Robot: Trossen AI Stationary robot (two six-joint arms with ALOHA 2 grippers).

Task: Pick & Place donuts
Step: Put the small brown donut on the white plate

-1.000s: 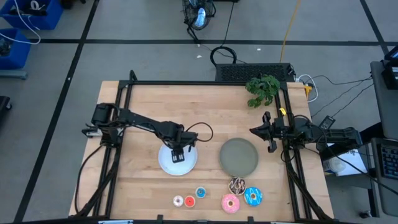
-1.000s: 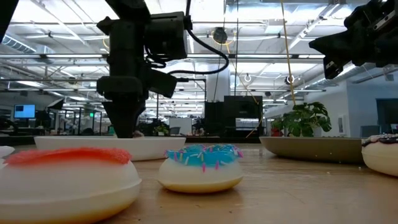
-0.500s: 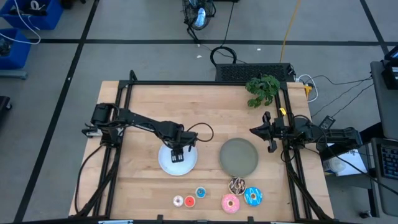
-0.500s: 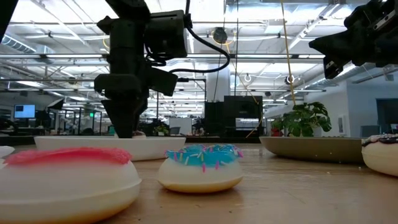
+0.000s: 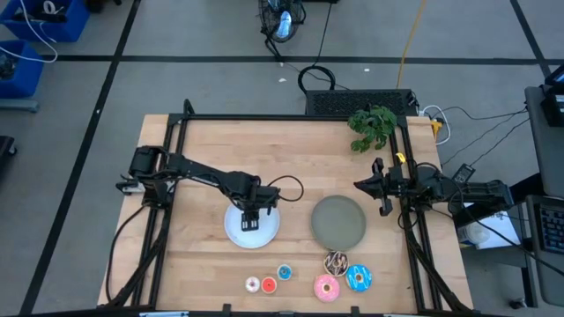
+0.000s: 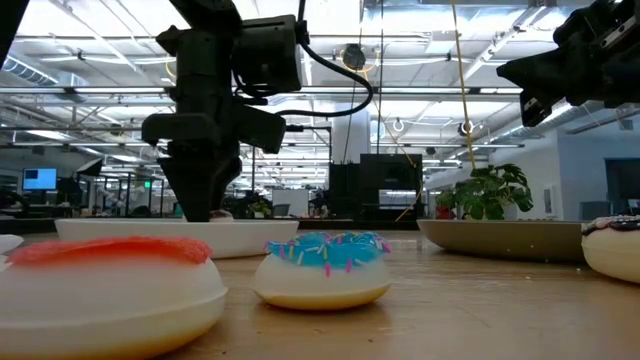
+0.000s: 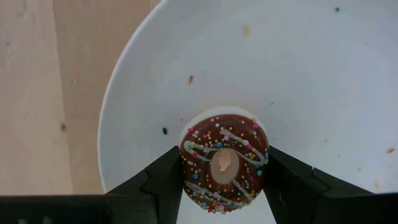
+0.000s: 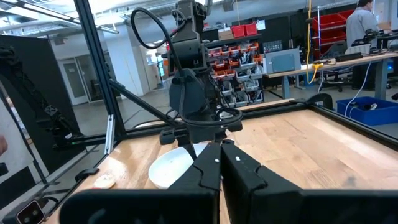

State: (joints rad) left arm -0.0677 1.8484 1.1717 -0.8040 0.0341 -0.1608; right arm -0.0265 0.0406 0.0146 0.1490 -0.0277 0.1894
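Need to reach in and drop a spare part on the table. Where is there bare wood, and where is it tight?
Free: the far strip between the round white plate and the potted green plant, and the near-left corner beside the tiny toy donut rings. Crowded: the near edge below the round grey plate, and the white plate under the left gripper.

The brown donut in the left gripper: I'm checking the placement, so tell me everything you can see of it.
The brown donut is a small glossy ring, chocolate-coloured on top with pale drizzle lines and many coloured sprinkles, over a pale base rim. Its small centre hole shows a pale tan colour. It sits flat, top up, over the white plate, near the plate's edge. The left gripper has one dark finger on each side of it, jaws pressed against its flanks. Whether it already rests on the plate cannot be told.
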